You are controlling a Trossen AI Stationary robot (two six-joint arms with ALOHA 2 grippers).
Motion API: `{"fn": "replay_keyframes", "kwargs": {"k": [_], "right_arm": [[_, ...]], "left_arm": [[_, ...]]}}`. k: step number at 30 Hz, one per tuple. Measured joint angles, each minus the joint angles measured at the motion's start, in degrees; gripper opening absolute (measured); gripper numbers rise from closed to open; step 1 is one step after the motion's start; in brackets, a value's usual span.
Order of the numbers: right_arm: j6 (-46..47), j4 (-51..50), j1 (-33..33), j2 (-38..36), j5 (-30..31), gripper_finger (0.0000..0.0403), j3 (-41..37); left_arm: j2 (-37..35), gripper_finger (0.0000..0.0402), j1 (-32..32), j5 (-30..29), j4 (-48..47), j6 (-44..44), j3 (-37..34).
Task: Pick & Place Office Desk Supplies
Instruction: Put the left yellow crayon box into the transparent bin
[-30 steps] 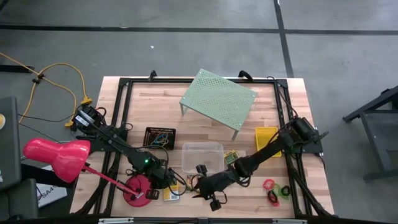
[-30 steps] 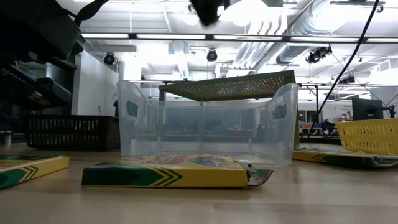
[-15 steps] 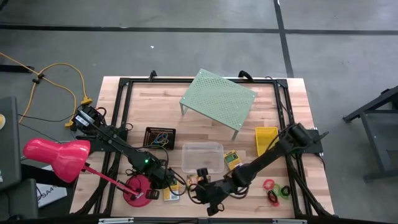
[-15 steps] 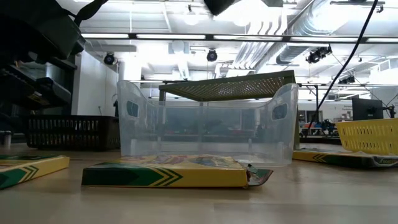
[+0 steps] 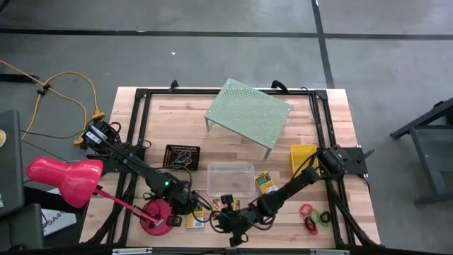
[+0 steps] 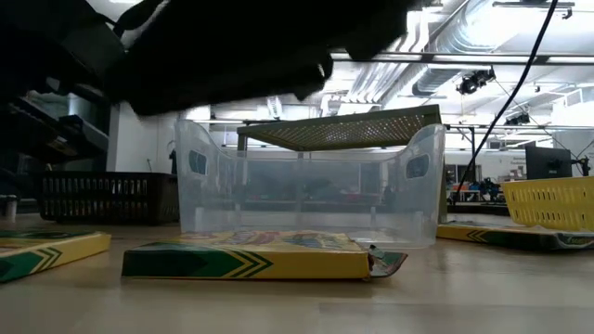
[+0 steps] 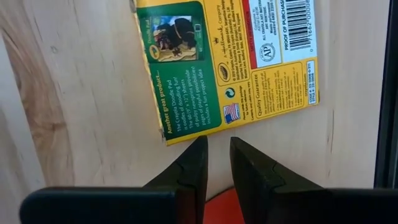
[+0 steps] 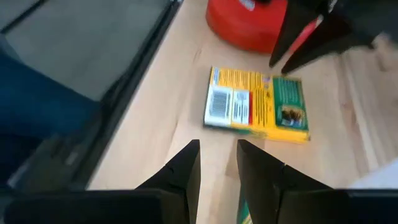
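Observation:
A green-and-yellow card box [image 8: 258, 104] lies flat on the table near the red lamp base [image 8: 245, 25]. My right gripper [image 8: 216, 152] hovers above and short of this box [image 5: 195, 222], open by a narrow gap. My left gripper [image 7: 216, 149] waits over the lamp base, its fingers just short of the same box [image 7: 230, 62], also slightly open. A second box [image 5: 264, 182] lies right of the clear tub [image 5: 230, 178], and another [image 6: 251, 255] lies in front of it. The black mesh tray [image 5: 182, 155] holds rubber bands. The rings [image 5: 306, 210] lie near the right edge.
The pale green perforated shelf [image 5: 249, 113] stands at the far middle, with the yellow basket [image 5: 303, 159] to its near right. The pink-red lamp [image 5: 64, 177] hangs over the table's left edge. My two arms crowd the near middle; bare wood shows at the far left.
My right arm has reached lower and a little toward the table's left edge. In the low view it now fills the top as a dark mass where only a small part showed before. The boxes and tub have stayed put.

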Motion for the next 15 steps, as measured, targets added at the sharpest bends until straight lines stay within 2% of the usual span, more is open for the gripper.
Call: {"fn": "replay_keyframes", "kwargs": {"k": [8, 15], "right_arm": [[1.06, 2.06, -0.82, 1.29, -4.0, 0.0094, -0.08], [0.99, 2.96, -1.11, 1.38, -4.09, 0.0094, -0.06]], "left_arm": [[0.0, 0.0063, -1.13, 1.03, 0.33, -2.6, 0.0], [0.0, 0.0063, -3.79, -0.28, 0.44, -3.67, 0.0]]}}
